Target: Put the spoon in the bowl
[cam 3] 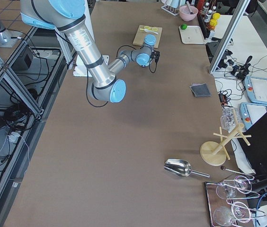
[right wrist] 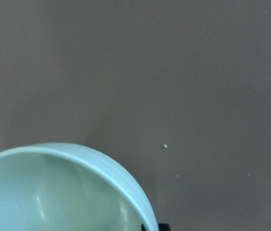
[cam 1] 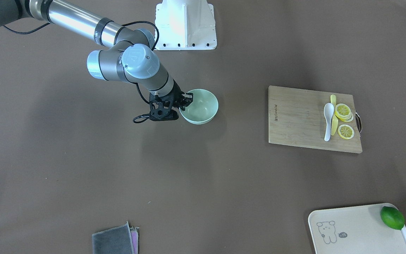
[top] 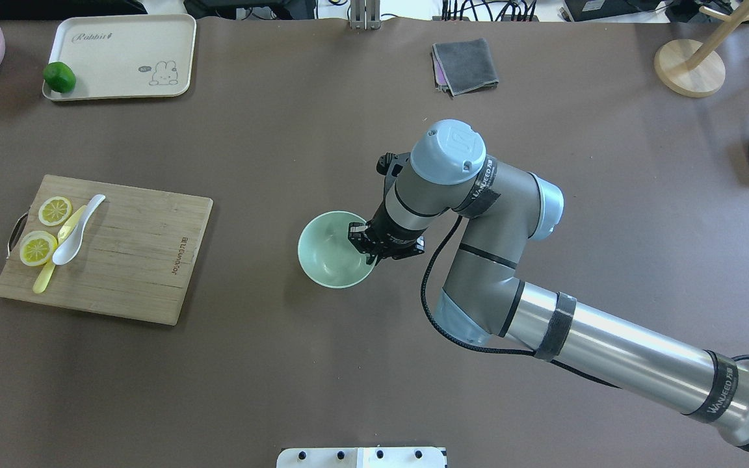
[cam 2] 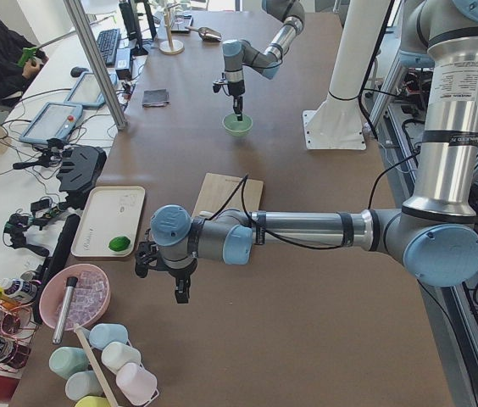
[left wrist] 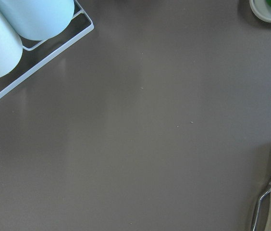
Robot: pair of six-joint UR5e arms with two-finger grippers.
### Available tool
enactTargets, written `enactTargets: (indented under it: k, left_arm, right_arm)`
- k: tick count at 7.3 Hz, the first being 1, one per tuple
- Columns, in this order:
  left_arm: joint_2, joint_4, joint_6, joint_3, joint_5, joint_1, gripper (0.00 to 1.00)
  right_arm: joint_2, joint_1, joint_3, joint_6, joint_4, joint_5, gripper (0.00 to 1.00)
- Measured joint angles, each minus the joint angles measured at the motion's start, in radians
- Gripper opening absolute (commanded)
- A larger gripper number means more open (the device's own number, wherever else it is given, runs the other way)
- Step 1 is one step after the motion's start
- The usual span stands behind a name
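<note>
The right gripper (top: 374,246) sits at the bowl's (top: 326,255) rim; it is clenched on it. The spoon (top: 78,229) lies far left on the cutting board (top: 134,260), its handle pointing upper right. The left gripper (cam 2: 181,292), its grip unclear, is nearer.

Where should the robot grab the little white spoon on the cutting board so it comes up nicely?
The spoon lies flat. Its scoop is crowded by a lemon slice and the yellow knife, while its thin handle end sticks out free. So it is probably best taken by that handle end, coming straight down from above and pinching across its narrow width.
</note>
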Motion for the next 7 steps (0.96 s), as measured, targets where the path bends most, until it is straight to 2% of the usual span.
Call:
enactTargets:
  k: [1,3,5,7]
  left_arm:
    - [-0.002,0.000,0.000,-0.002,0.000,0.000,0.98]
    - [-0.022,0.001,-0.009,-0.007,0.000,0.011,0.98]
    - [-0.090,0.001,-0.129,-0.017,-0.007,0.062,0.98]
    - [-0.148,0.003,-0.268,-0.060,-0.006,0.165,0.97]
  right_arm:
    - [0.000,-0.004,-0.008,0.002,0.005,-0.004,1.00]
    - [0.000,-0.002,-0.015,0.004,0.009,-0.005,1.00]
    - [-0.002,0.036,-0.011,0.006,0.008,0.011,1.00]
    - [-0.020,0.100,-0.008,-0.002,0.007,0.076,1.00]
